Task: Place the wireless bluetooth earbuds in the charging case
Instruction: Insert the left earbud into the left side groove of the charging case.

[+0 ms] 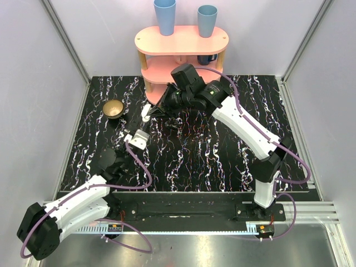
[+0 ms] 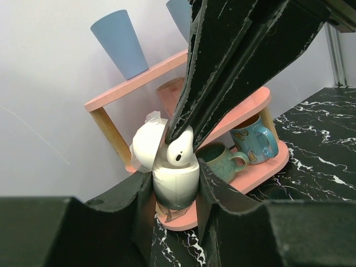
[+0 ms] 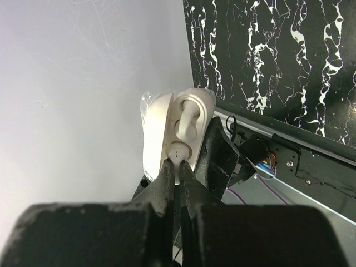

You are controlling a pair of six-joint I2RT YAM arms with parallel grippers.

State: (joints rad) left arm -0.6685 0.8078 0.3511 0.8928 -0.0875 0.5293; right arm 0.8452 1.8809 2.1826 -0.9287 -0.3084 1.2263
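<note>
Above the tabletop (image 1: 211,161), our left gripper (image 2: 175,182) clamps the open charging case (image 3: 157,130). First earbud (image 3: 189,123) looks seated; right gripper (image 3: 177,169) pinches the second earbud (image 3: 179,151) at its slot. We judge pressing home and release remain.

From where I stand, the left end effector (image 2: 174,177) has the charging case (image 2: 177,192) clamped upright between its two dark fingers, the lid (image 2: 147,143) swung open to the left. The right end effector (image 2: 182,138) reaches down from above, its black fingers pinching a white earbud (image 2: 181,153) right at the case's open top. Behind stands a pink shelf rack (image 2: 133,88) with two blue cups (image 2: 122,41) on its top tier, and a green mug (image 2: 219,158) and a patterned blue mug (image 2: 257,139) lower down. The black marbled counter (image 2: 322,144) shows at right.
</note>
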